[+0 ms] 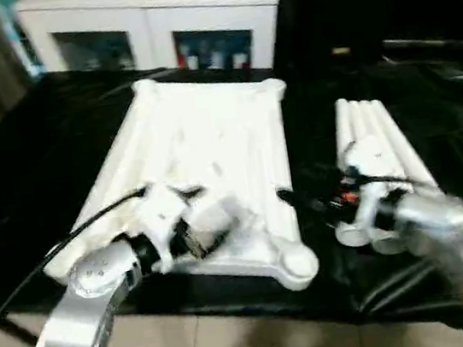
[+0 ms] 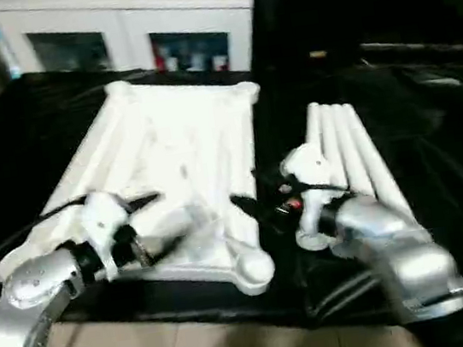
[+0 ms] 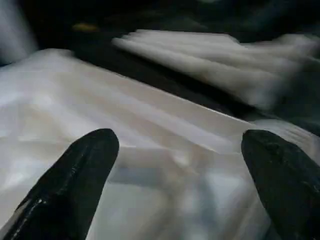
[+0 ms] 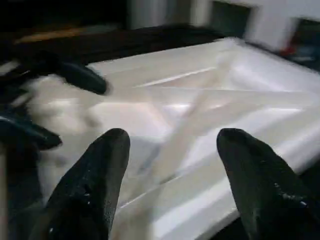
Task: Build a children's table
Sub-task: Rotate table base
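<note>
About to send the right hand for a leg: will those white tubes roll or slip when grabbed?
Probably both. The legs are round, smooth tubes lying loose side by side on the glossy black cover, so a nudge may roll one. Being tapered, it would likely curve. They look hollow, so probably light and stiff.

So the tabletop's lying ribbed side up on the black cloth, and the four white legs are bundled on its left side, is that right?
Not quite. The tabletop does lie ribbed side up on the black cloth, but the white legs lie to its right, beside the right pincer, as the left eye view shows.
</note>
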### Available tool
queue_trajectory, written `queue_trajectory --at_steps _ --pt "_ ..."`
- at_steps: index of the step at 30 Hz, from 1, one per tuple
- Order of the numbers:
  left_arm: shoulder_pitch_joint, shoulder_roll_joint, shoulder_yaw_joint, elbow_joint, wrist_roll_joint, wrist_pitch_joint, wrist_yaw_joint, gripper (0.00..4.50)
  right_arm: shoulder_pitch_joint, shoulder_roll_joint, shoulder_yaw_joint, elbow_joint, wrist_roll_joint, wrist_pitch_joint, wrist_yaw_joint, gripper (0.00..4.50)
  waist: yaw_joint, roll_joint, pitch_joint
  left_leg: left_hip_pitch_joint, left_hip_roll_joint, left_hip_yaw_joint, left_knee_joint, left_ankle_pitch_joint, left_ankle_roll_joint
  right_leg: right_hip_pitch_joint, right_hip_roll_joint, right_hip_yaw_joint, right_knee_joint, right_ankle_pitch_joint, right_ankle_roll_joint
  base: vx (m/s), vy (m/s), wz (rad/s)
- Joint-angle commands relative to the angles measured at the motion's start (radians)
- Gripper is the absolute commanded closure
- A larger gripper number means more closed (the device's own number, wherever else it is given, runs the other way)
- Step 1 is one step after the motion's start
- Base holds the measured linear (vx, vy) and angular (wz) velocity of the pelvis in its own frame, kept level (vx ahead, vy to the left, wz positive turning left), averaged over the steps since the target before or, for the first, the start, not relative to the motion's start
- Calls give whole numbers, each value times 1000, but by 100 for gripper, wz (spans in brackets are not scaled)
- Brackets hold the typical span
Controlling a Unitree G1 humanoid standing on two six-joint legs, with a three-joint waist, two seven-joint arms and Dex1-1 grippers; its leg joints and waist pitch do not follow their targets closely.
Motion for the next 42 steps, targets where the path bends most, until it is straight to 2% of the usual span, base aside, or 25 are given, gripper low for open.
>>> queue_trajectory --at_steps 1,2,3,4,5,7,8,9,10,11,12,13,14,15,18,20,21,22,23,24,26,31,32,37,42 --pt "-35 41 -72 -2 -7 28 -125 0 -16 -71 -19 -24 33 35 111 142 -6 -4 -31 23 96 -48 -113 -392 -43 2 -95 54 -107 -505 -150 0 0 0" --pt "-39 50 -83 1 -2 27 -140 0 -16 -88 -14 -26 31 38 130 142 -1 0 -36 18 98 -51 -117 -357 -41 8 -97 54 -101 -500 -137 0 0 0" --pt "-51 73 -115 11 19 18 -179 16 -14 -137 2 -32 22 47 181 139 -5 1 -35 13 99 -50 -119 -329 -38 11 -96 54 -101 -464 -141 0 0 0" --pt "-54 79 -123 14 28 18 -186 26 -14 -147 7 -32 17 45 190 139 -5 0 -37 9 100 -51 -119 -314 -35 15 -97 55 -99 -446 -144 0 0 0" --pt "-69 106 -160 29 78 16 -213 26 -16 -186 26 -36 -3 43 223 139 -9 0 -38 6 101 -48 -118 -292 -30 16 -98 55 -98 -415 -155 0 0 0" --pt "-80 131 -192 37 121 28 -230 26 -16 -214 37 -44 -5 58 242 139 -9 -2 -40 8 101 -46 -114 -266 -18 16 -100 58 -97 -400 -162 0 0 0" --pt "-87 139 -204 43 135 25 -230 48 -14 -233 43 -52 1 69 253 139 -12 -5 -42 0 100 -47 -113 -232 -9 23 -102 58 -94 -377 -171 0 0 0" --pt "-95 141 -215 55 149 14 -225 62 -10 -255 50 -62 6 80 267 139 -13 5 -45 -5 101 -49 -113 -202 -3 29 -100 55 -91 -343 -180 0 0 0" --pt "-99 135 -218 66 152 9 -216 69 -4 -271 56 -70 2 81 276 139 -12 3 -47 0 102 -47 -110 -191 0 27 -99 55 -89 -316 -186 0 0 0" --pt "-108 130 -223 80 151 7 -215 71 3 -284 60 -77 -8 79 283 139 -10 3 -49 7 102 -40 -104 -171 9 21 -97 57 -86 -259 -211 55 -7 1" --pt "-108 130 -223 80 151 7 -215 78 3 -284 60 -77 -8 79 283 139 -10 3 -53 1 101 -39 -101 -134 21 30 -99 56 -79 -198 -235 55 -7 1" --pt "-116 130 -230 87 160 16 -211 93 7 -287 64 -79 -18 75 281 139 -8 8 -56 0 102 -39 -100 -107 27 32 -99 55 -74 -155 -248 59 -5 -2" --pt "-122 131 -236 92 169 21 -210 115 9 -288 66 -80 -24 74 281 139 -8 7 -60 0 102 -37 -96 -56 43 33 -94 51 -67 -62 -266 56 -1 -3" --pt "-128 133 -244 94 177 26 -213 115 14 -289 68 -85 -25 75 279 139 -8 7 -64 0 102 -35 -92 -8 63 35 -93 50 -57 27 -288 56 -1 -3" --pt "-133 124 -246 98 183 51 -220 144 31 -289 69 -107 -31 86 271 139 -3 9 -68 0 101 -30 -85 44 103 36 -94 48 -47 138 -326 0 0 0" --pt "-134 120 -250 103 183 53 -226 159 37 -287 71 -105 -37 77 255 139 -2 15 -65 -1 104 -30 -87 25 108 35 -95 46 -51 122 -337 0 0 0" --pt "-137 121 -255 105 185 52 -229 165 38 -285 75 -101 -41 73 252 139 -3 12 -62 0 105 -30 -90 -9 99 36 -95 45 -55 76 -337 0 0 0" --pt "-143 122 -265 112 191 49 -236 176 42 -279 83 -92 -49 63 245 139 -3 13 -58 2 106 -31 -93 -47 86 34 -95 46 -60 21 -332 0 0 0" --pt "-145 120 -267 115 191 50 -239 189 43 -277 88 -90 -52 61 244 139 -3 19 -56 2 106 -31 -95 -68 76 34 -96 46 -62 -8 -329 0 0 0" --pt "-147 119 -268 117 190 50 -239 189 44 -276 91 -91 -53 62 246 139 -4 16 -54 5 108 -31 -98 -109 58 33 -96 47 -67 -57 -324 0 0 0" --pt "-151 113 -271 131 188 50 -240 205 45 -271 87 -101 -37 75 253 139 -4 16 -51 5 108 -32 -100 -141 39 34 -97 50 -72 -104 -313 0 0 0" --pt "-155 104 -274 166 197 24 -249 249 58 -286 80 -123 -18 89 283 139 -5 17 -49 4 106 -33 -102 -160 27 32 -96 52 -77 -158 -287 0 0 0" --pt "-155 101 -274 176 199 15 -249 269 60 -290 82 -124 -17 88 287 139 -5 17 -50 4 107 -35 -103 -164 25 33 -98 52 -77 -162 -283 0 0 0" --pt "-158 90 -278 232 203 -35 -245 304 62 -296 95 -122 -24 83 292 139 -5 14 -50 6 107 -34 -103 -171 26 29 -98 52 -80 -172 -281 0 0 0" --pt "-164 82 -279 284 220 -91 -246 338 56 -299 97 -113 -33 80 298 139 1 12 -45 10 107 -35 -105 -209 17 24 -99 53 -88 -268 -257 0 0 0"
